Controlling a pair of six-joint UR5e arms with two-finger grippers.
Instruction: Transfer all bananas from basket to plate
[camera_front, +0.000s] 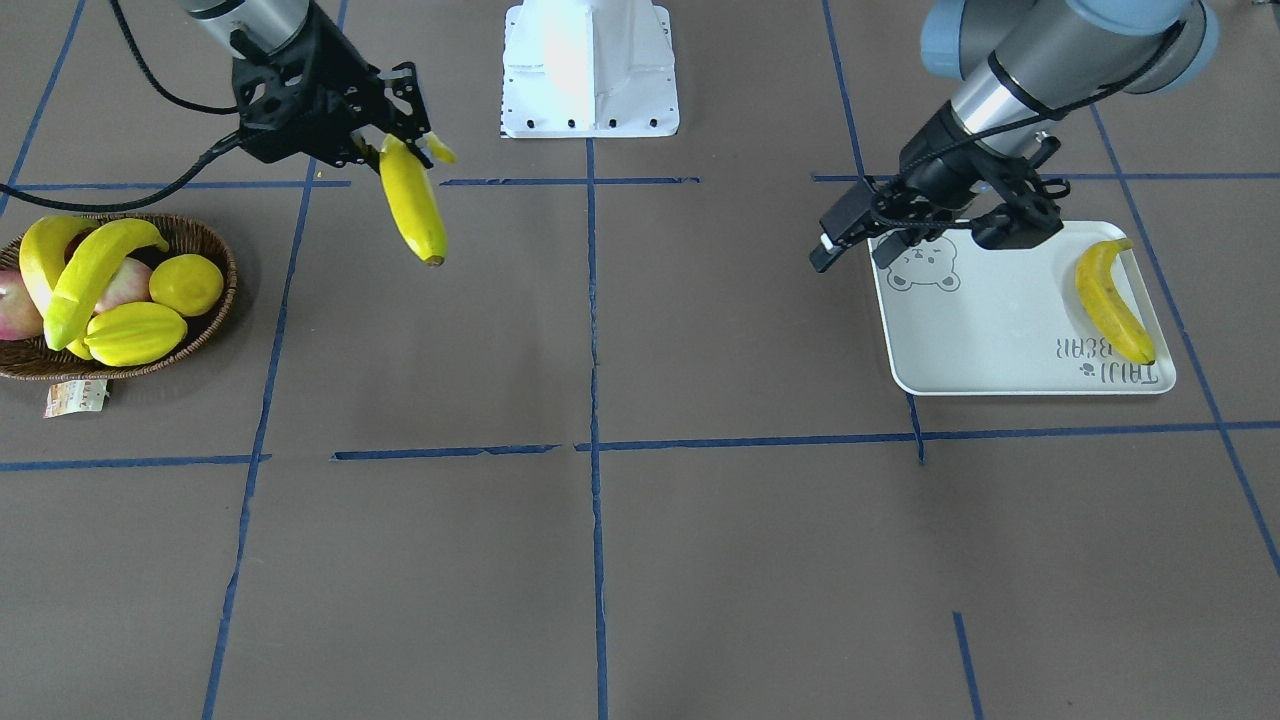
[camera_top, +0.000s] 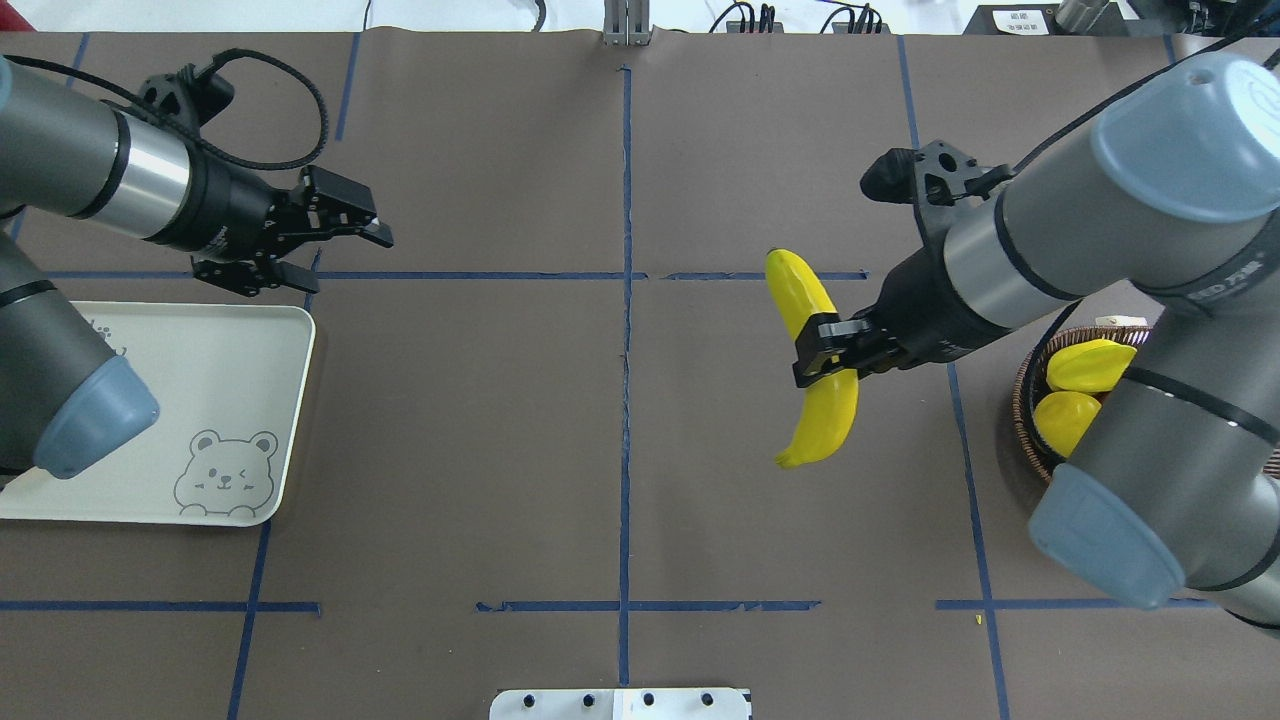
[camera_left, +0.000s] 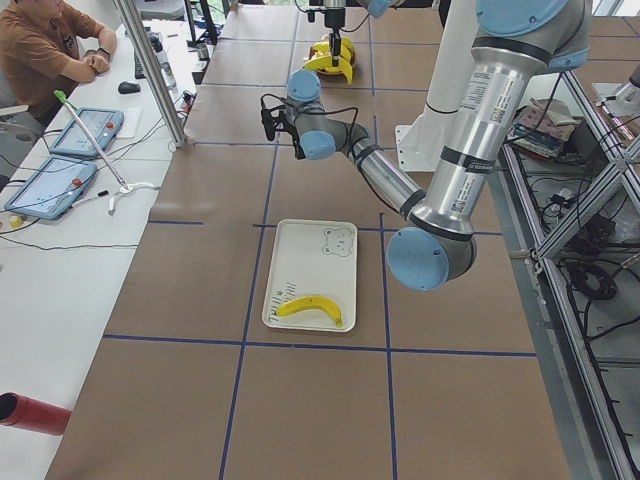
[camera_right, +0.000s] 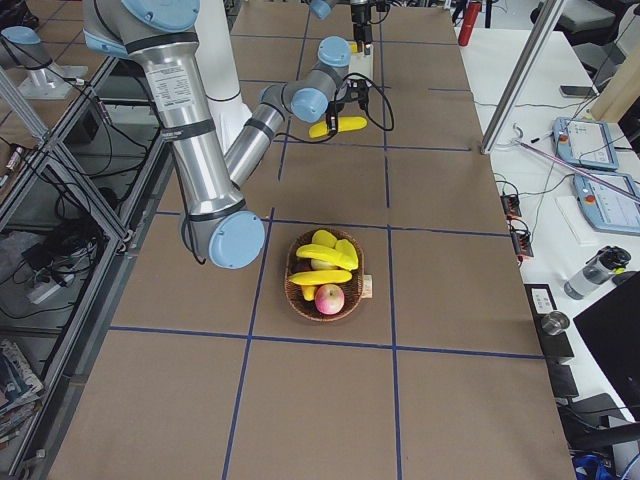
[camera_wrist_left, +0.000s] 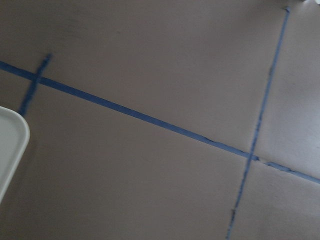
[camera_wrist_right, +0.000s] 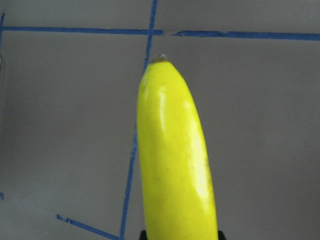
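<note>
My right gripper (camera_top: 826, 352) is shut on a long yellow banana (camera_top: 800, 290) around its middle and holds it above the table between the basket and the centre line. The banana also shows in the front view (camera_front: 412, 205) and fills the right wrist view (camera_wrist_right: 175, 165). Two more bananas (camera_front: 95, 265) lie in the dark wicker basket (camera_front: 215, 240) at the table's right end. One banana (camera_front: 1112, 300) lies on the white bear plate (camera_front: 990, 330). My left gripper (camera_top: 335, 255) is open and empty, just past the plate's (camera_top: 200, 400) far corner.
The basket also holds a round lemon (camera_front: 186, 283), a ribbed yellow fruit (camera_front: 135, 333) and reddish apples (camera_front: 10, 305). A paper tag (camera_front: 75, 395) lies by its rim. The robot's white base (camera_front: 590, 70) stands at the table's middle edge. Blue tape lines cross the brown table.
</note>
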